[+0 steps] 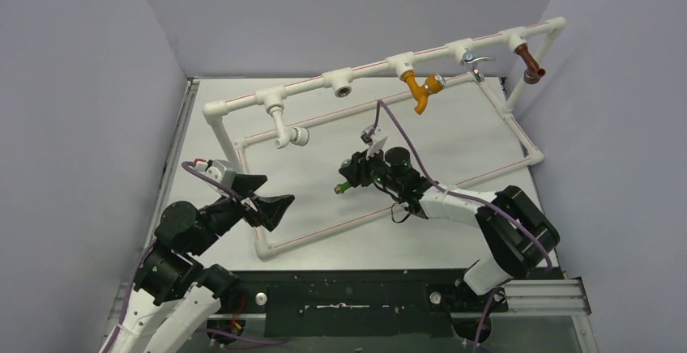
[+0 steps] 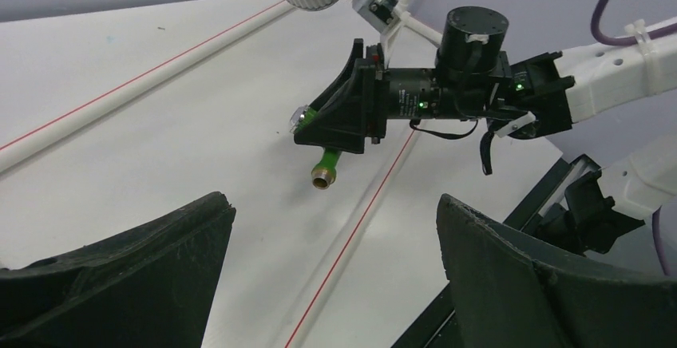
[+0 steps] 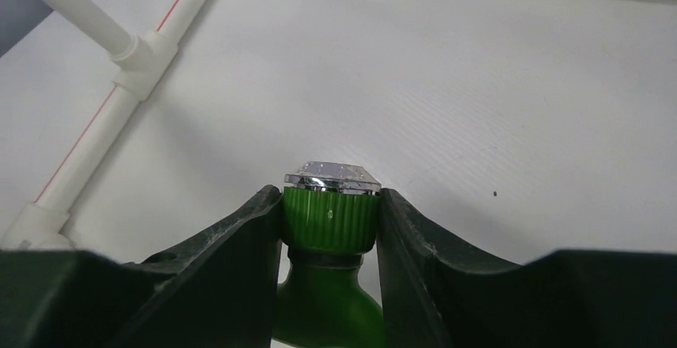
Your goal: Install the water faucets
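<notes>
My right gripper (image 1: 353, 176) is shut on the green tap (image 3: 330, 228), both fingers pressed on its ribbed green collar under the silvery knob. It holds the tap above the table's middle. In the left wrist view the green tap (image 2: 326, 164) hangs from the right gripper (image 2: 313, 128) with its brass threaded end pointing down. In the top view the green tap (image 1: 345, 185) shows as a small green tip. My left gripper (image 1: 266, 197) is open and empty at the near left; in its own view the left gripper (image 2: 331, 236) has wide-apart fingers.
A white pipe frame (image 1: 308, 86) runs along the back and around the table. An orange-yellow tap (image 1: 418, 91), a white tap (image 1: 285, 134), a silvery lever tap (image 1: 475, 60) and a brown fitting (image 1: 531, 66) hang from it. One open socket (image 1: 343, 90) faces forward.
</notes>
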